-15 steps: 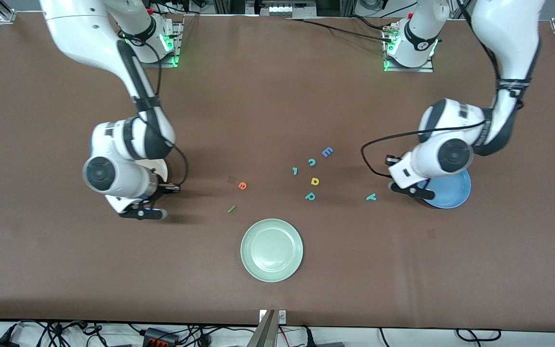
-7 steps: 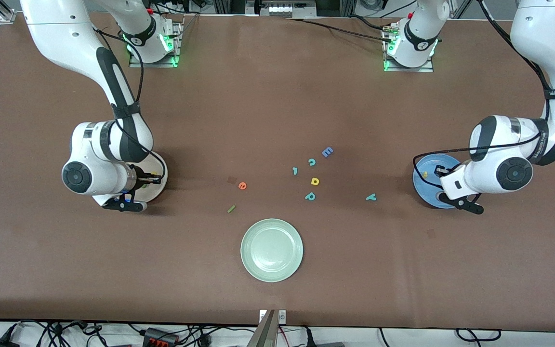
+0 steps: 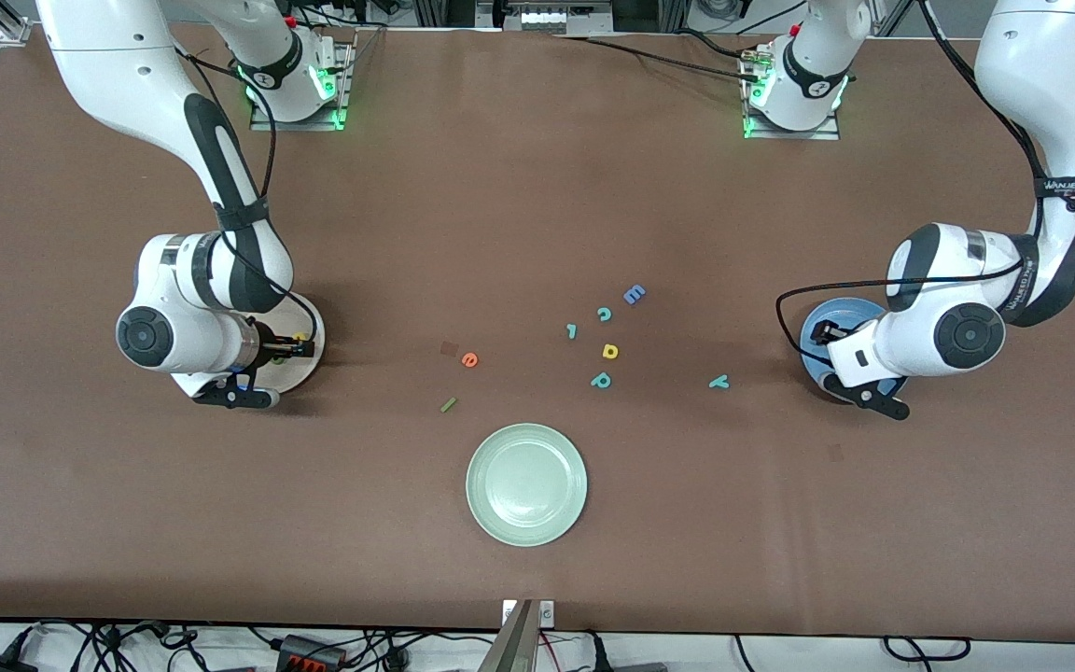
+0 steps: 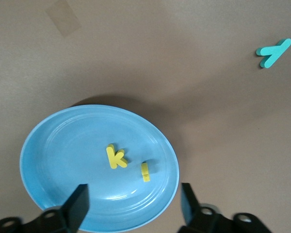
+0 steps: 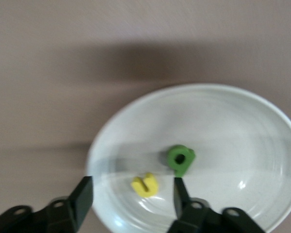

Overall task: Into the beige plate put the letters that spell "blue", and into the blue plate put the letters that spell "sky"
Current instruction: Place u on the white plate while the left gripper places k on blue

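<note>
My left gripper (image 4: 132,206) hangs open over the blue plate (image 4: 53,160), nothing between its fingers. In that plate lie a yellow "k" (image 4: 115,157) and a second small yellow letter (image 4: 145,171), seen edge-on. My right gripper (image 5: 131,196) stands open over the beige plate (image 5: 242,136), which holds a dark green "b" (image 5: 180,159) and a yellow "u" (image 5: 145,185). On the table lie the teal "y" (image 3: 718,381) beside the blue plate (image 3: 841,313), the orange-red "e" (image 3: 470,359) and the green bar "l" (image 3: 448,405). The right arm covers much of the beige plate (image 3: 309,322).
A pale green plate (image 3: 526,483) sits nearest the front camera, mid-table. Loose letters cluster mid-table: blue "E" (image 3: 634,294), teal "c" (image 3: 604,314), small teal piece (image 3: 572,330), yellow "a"-like letter (image 3: 609,351), teal "p" (image 3: 601,380).
Both arms swung outward over their plates. Both grippers have opened, and a yellow letter now lies loose in each plate under them.
</note>
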Controlling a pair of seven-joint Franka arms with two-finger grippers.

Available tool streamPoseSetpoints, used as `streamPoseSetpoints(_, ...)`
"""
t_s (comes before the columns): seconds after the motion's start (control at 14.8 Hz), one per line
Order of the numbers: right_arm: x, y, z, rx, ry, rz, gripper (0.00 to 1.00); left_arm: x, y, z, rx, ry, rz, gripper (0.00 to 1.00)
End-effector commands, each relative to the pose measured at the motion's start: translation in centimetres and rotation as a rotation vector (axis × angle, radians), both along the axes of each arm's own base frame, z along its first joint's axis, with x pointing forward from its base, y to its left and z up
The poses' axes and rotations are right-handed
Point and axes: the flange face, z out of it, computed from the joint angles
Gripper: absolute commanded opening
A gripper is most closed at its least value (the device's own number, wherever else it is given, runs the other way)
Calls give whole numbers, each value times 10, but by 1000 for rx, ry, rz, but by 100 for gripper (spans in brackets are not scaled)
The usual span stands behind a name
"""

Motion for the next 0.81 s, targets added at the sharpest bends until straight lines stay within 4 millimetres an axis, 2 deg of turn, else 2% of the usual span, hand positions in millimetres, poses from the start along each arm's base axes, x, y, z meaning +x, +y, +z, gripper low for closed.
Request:
streamPoseSetpoints(0.0, 14, 53, 34, 23, -72, 18, 100, 10, -8, 19, -18, -34, -2, 100)
streamPoseSetpoints(0.14, 20, 113, 38, 12, -107, 12, 100, 16, -32, 22, -68, -62, 4, 100)
streamPoseSetpoints(0.27, 15, 169, 29, -2, -121, 19, 100, 24, -64, 17, -91, -122, -50, 100)
streamPoseSetpoints(0.47, 4, 211, 13, -35, -113, -84, 100, 24, -107, -10, -98, -168, -155, 100)
streamPoseSetpoints(0.54, -2, 223, 3, -49, -106, -109, 100, 22, -112, -18, -99, -167, -141, 100)
streamPoseSetpoints(0.68, -12, 249, -14, -56, -136, -166, 100, 24, -124, -17, -102, -205, -147, 100)
streamPoseSetpoints(0.74, -14, 259, -21, -53, -162, -208, 100, 25, -125, -28, -101, -218, -179, 100)
